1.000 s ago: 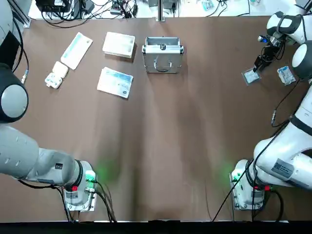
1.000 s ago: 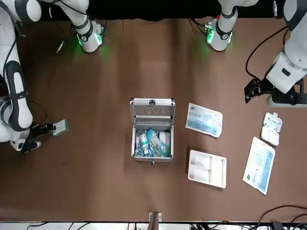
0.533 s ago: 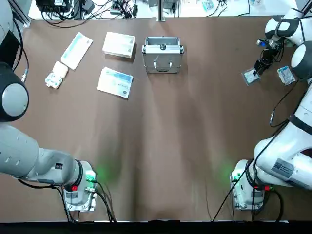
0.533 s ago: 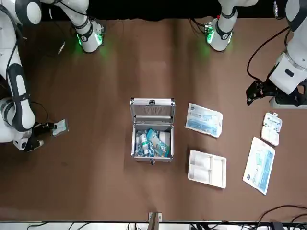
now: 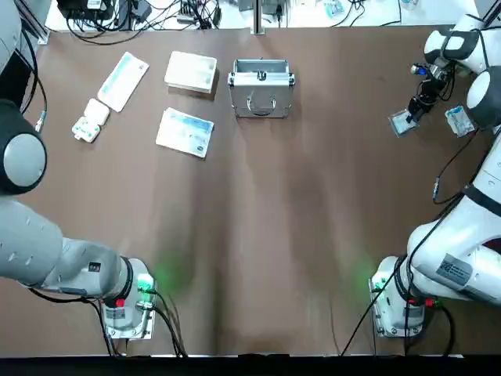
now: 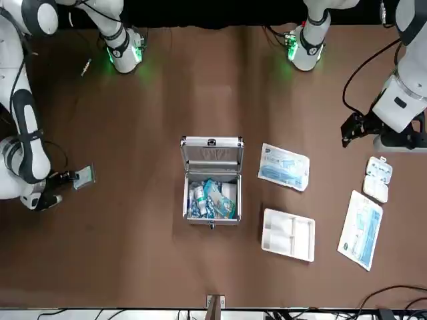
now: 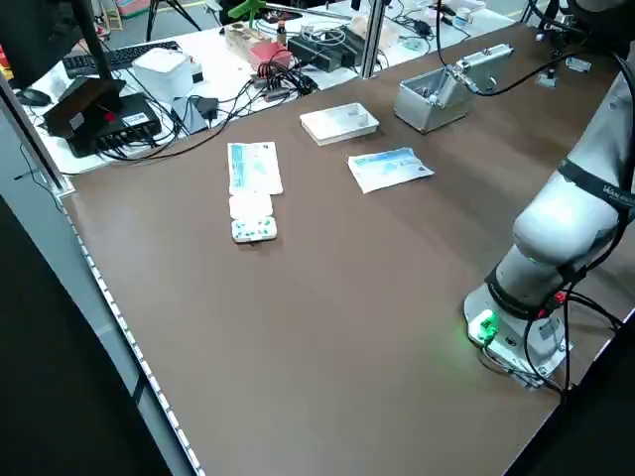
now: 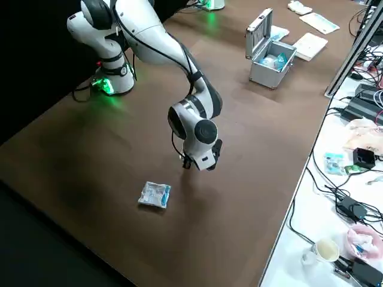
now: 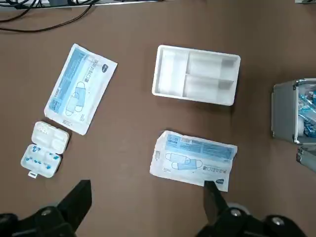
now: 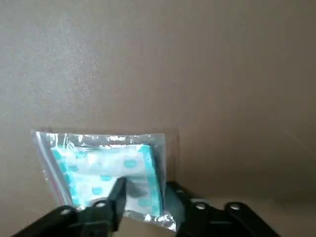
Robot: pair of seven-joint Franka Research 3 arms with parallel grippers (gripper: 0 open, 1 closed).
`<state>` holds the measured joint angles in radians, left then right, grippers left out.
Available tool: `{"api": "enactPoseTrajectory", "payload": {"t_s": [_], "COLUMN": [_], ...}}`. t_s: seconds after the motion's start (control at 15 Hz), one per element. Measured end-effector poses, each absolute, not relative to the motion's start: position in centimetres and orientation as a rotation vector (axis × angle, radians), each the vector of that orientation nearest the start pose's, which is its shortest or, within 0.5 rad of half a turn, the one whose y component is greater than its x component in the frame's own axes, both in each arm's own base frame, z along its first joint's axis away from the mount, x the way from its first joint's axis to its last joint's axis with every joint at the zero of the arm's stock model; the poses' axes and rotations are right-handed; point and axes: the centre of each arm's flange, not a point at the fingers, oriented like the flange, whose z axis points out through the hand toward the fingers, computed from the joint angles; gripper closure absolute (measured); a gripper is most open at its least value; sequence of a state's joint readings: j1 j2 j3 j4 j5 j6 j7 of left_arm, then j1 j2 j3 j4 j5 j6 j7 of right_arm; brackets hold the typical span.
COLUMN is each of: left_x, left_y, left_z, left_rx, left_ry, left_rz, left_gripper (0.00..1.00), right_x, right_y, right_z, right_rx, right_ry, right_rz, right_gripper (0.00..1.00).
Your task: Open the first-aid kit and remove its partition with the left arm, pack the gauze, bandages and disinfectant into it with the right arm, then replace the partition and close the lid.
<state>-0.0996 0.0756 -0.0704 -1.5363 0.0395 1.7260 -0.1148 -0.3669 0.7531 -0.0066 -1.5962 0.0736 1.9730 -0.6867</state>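
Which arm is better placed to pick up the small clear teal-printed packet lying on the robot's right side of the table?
Right. The right hand is directly at the small clear teal-printed packet, open fingers at its edge. The left hand hovers across the table near the white divided tray.
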Motion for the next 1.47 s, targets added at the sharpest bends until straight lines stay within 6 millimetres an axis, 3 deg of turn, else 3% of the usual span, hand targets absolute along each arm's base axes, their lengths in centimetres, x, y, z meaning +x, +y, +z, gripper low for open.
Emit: {"api": "enactPoseTrajectory", "payload": {"t_s": [0.07,0.13,0.2,0.33,0.4,0.47,0.67,0.8,1.07,1.47], "left_x": [58.5,58.5,58.5,58.5,58.6,58.6,58.5,58.6,58.6,58.7], "left_y": [-9.5,-9.5,-9.5,-9.5,-9.5,-9.6,-10.1,-10.3,-10.3,-10.0], "left_z": [61.2,61.2,61.2,61.2,61.1,61.1,61.0,60.9,60.9,61.0], "left_rx": [-3.117,-3.117,-3.117,-3.117,-3.117,-3.117,-3.117,-3.117,-3.118,-3.118], "left_ry": [0.091,0.091,0.091,0.094,0.097,0.103,0.118,0.121,0.123,0.115], "left_rz": [-0.184,-0.184,-0.184,-0.182,-0.181,-0.181,-0.178,-0.177,-0.185,-0.187], "left_gripper": [0.00,0.00,0.00,0.00,0.00,0.00,0.00,0.00,0.00,0.00], "right_x": [60.7,60.7,60.8,60.9,61.0,61.2,63.1,64.7,67.0,67.9], "right_y": [-23.2,-23.1,-22.8,-22.5,-22.4,-22.1,-19.2,-15.4,-5.6,7.9], "right_z": [16.4,16.3,16.3,16.4,16.6,16.9,19.4,22.0,26.9,36.3], "right_rx": [-2.843,-2.842,-2.838,-2.831,-2.824,-2.817,-2.833,-2.855,-2.882,-2.779], "right_ry": [-0.391,-0.393,-0.397,-0.403,-0.404,-0.405,-0.343,-0.273,-0.050,0.310], "right_rz": [0.432,0.433,0.437,0.445,0.454,0.463,0.495,0.539,0.550,0.462], "right_gripper": [0.65,0.65,0.82,0.86,0.95,0.96,0.99,0.99,0.99,0.99]}}
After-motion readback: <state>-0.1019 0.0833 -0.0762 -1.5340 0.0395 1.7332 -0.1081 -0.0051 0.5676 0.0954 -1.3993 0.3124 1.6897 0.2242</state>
